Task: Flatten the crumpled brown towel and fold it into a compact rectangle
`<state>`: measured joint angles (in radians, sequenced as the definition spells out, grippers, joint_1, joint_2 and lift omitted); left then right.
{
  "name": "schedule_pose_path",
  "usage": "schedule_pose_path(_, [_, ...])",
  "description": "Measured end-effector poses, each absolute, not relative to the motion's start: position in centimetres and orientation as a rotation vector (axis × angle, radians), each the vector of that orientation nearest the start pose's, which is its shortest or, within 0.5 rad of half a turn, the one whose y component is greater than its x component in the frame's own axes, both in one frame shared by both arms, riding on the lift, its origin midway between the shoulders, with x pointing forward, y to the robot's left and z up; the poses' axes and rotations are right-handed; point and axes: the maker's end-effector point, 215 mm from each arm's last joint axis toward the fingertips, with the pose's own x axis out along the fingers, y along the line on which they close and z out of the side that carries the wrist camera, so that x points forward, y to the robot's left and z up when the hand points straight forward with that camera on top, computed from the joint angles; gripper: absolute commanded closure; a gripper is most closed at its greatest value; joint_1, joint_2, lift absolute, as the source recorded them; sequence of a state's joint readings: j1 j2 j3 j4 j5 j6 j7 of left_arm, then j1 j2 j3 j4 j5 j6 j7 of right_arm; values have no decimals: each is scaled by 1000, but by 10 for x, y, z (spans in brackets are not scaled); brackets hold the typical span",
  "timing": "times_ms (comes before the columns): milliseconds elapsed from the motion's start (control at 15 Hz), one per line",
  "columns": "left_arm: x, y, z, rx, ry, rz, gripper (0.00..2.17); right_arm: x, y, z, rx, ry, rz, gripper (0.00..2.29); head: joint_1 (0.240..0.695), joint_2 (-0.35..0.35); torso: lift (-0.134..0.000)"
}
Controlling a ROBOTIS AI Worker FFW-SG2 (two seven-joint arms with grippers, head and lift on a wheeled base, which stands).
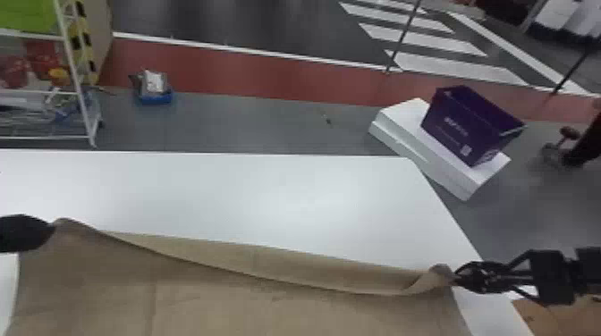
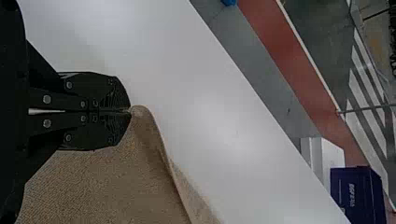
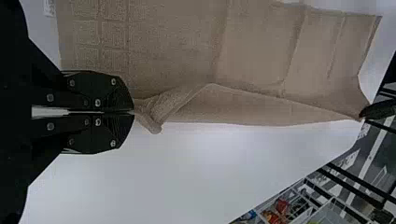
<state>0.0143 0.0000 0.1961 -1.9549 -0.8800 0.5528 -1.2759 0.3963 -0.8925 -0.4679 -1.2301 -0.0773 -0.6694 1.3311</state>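
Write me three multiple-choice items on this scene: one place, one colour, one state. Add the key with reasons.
1. Where does the purple box sit?
A) On the near part of the table
B) On a white block beyond the table
C) Inside the wire rack

2. What colour is the floor strip between the grey floor and the dark floor?
A) Red
B) Green
C) Yellow

3. How do the jaws of the right gripper stand?
A) Wide apart and empty
B) Around the purple box
C) Shut on the towel

Key:
1 B: the head view shows the box resting on the block, past the edge of the table.
2 A: a dull red band runs between the two floors.
3 C: the jaws meet, with bunched towel coming out from their tips.
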Motion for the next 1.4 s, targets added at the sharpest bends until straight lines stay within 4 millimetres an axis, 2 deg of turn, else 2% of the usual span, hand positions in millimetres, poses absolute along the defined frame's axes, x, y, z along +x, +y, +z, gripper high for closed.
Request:
schedule_pose_path(333, [457, 271, -386, 483, 592, -640, 1433, 323, -528, -372, -884, 470, 1081, 1099, 695, -350, -124])
schedule_pose_path(600, [428, 276, -382, 540, 553, -687, 1433, 313, -533, -374, -888, 498, 1096, 1099, 695, -350, -124])
schedule_pose_path(1000, [393, 269, -378, 638, 535, -780, 1430, 289, -528, -397, -889, 573, 1162, 1099, 695, -350, -124])
schedule_pose_path(1400, [370, 269, -390, 710, 553, -824, 1430, 272, -520, -421, -877, 629, 1224, 1099, 695, -350, -124])
